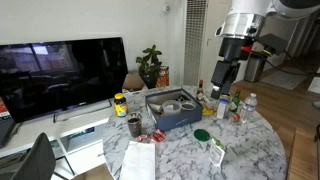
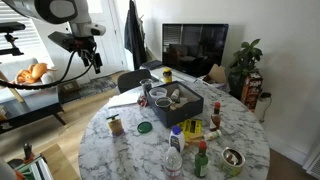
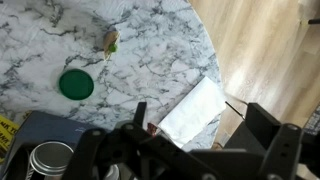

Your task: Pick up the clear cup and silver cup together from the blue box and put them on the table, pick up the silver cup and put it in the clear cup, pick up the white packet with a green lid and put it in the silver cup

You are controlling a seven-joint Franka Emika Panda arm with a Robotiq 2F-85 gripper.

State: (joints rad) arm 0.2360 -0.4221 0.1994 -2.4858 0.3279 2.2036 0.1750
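Observation:
The blue box stands on the round marble table; its corner shows at the wrist view's lower left. Inside it stands the silver cup. I cannot clearly make out the clear cup beside it. The white packet with a green lid lies on the table away from the box. My gripper hangs high above the table's edge, open and empty.
A flat green disc lies near the box. A white paper sheet sits at the table edge. A dark tumbler, a water bottle, small bottles and a bowl crowd the table. A TV stands behind.

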